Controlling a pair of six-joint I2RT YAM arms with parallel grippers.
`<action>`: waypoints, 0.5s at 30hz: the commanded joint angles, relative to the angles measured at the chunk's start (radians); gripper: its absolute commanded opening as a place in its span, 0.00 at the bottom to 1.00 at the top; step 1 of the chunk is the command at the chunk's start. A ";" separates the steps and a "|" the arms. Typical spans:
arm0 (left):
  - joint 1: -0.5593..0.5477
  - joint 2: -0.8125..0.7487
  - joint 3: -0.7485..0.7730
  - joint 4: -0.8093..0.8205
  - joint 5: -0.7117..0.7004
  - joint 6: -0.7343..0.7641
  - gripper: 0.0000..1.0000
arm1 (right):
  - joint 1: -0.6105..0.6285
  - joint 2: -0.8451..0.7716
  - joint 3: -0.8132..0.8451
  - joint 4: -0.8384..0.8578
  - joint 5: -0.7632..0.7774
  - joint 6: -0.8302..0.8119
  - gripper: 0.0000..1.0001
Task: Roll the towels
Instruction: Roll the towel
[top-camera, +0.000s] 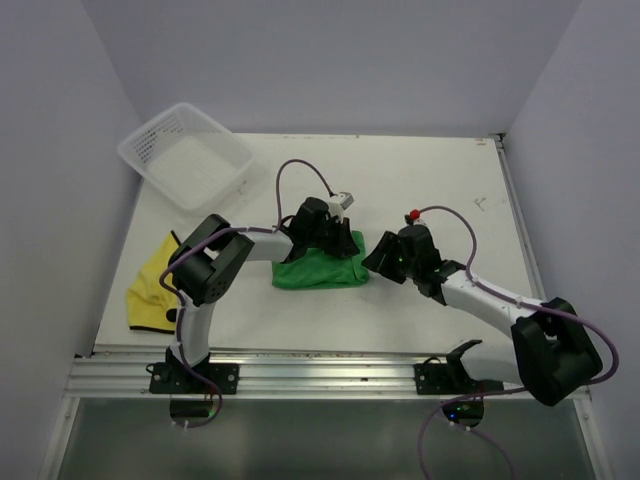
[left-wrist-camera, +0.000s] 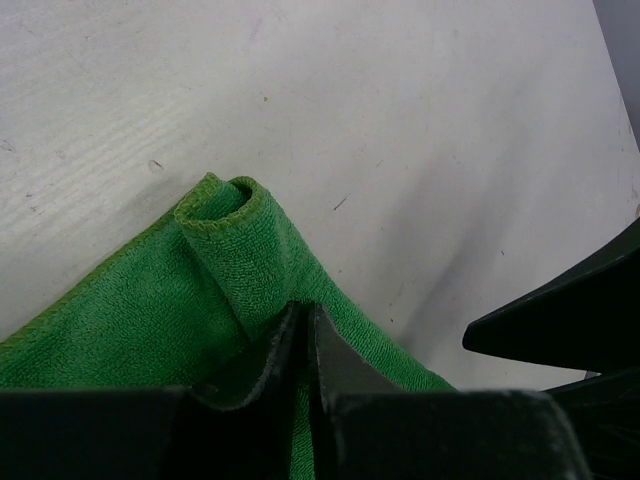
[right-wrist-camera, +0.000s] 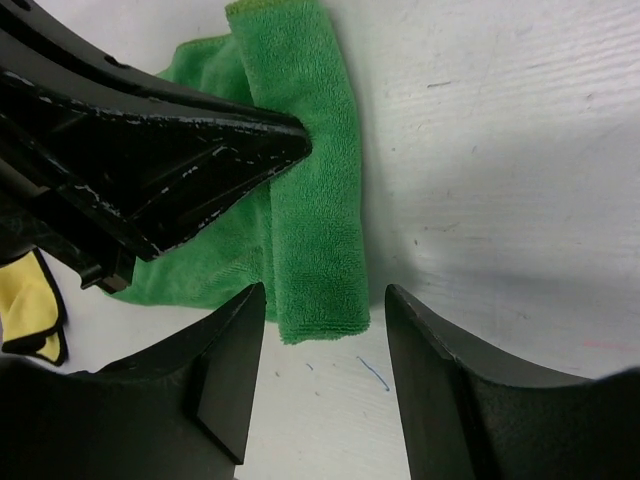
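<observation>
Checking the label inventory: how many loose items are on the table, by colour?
green towel: 1
yellow towel: 1
white mesh basket: 1
Total: 3

Robotics lab test cell, seen from above. A white table (top-camera: 440, 190) is boxed in on three sides by plain pale walls (top-camera: 330, 60). An aluminium rail (top-camera: 320, 375) runs along its near edge, and two black-and-white robot arms are bolted there: left arm (top-camera: 205, 265), right arm (top-camera: 495, 303). Purple cables (top-camera: 293, 163) loop from them. On the scuffed tabletop are a white mesh basket (top-camera: 150, 127), a green towel (top-camera: 320, 272) and a yellow towel (top-camera: 150, 290).
</observation>
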 joint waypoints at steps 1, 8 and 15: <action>0.011 0.005 -0.024 -0.054 -0.049 0.020 0.12 | -0.004 0.030 -0.018 0.112 -0.078 0.047 0.56; 0.011 -0.003 -0.023 -0.065 -0.052 0.028 0.12 | -0.004 0.096 -0.045 0.138 -0.064 0.024 0.56; 0.013 -0.007 -0.024 -0.072 -0.064 0.033 0.12 | -0.004 0.164 -0.077 0.224 -0.116 0.029 0.55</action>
